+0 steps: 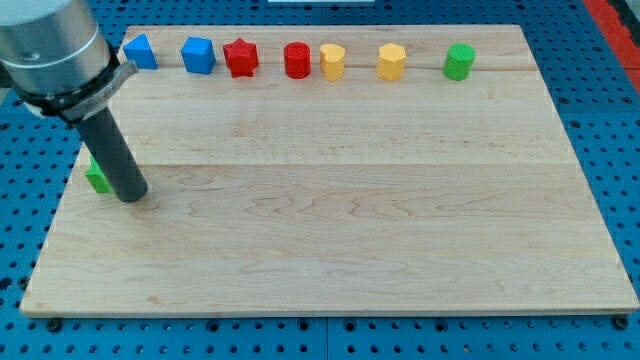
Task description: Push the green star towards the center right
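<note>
The green star [97, 177] lies at the left edge of the wooden board [330, 230], mostly hidden behind my rod, so only its left part shows. My tip [131, 196] rests on the board just right of and slightly below the green star, touching or nearly touching it. The rod rises up and left to the arm's grey body at the view's top left.
A row of blocks runs along the board's top edge: a blue block [140, 51], a blue cube [198, 55], a red star [241, 57], a red cylinder [297, 60], a yellow block [332, 61], a yellow hexagon [391, 61], a green cylinder [459, 61].
</note>
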